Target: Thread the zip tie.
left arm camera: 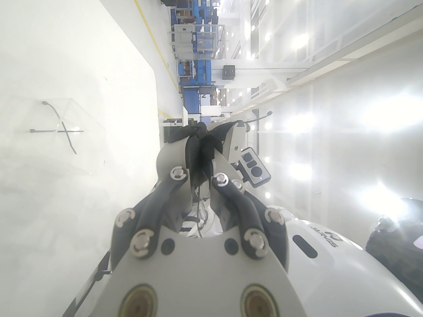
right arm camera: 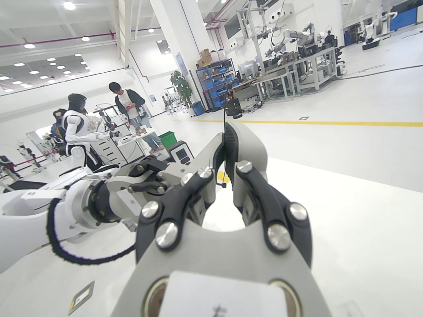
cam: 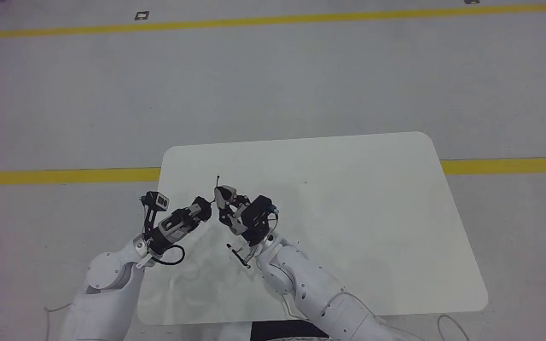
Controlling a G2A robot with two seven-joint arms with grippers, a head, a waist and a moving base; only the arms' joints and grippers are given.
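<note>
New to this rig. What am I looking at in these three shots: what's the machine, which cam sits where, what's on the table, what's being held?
It is a two-armed robot working at a white table. The top view comes from a camera above the arms, looking down. The other two views come from a camera on each wrist, so each one looks out along its own gripper.

The right gripper is shut on a thin black zip tie, which sticks out past its fingertips. The left gripper sits close beside it with its fingers together; I cannot tell whether it pinches anything.

On the table, the left wrist view shows a clear container with more zip ties lying in it.
</note>
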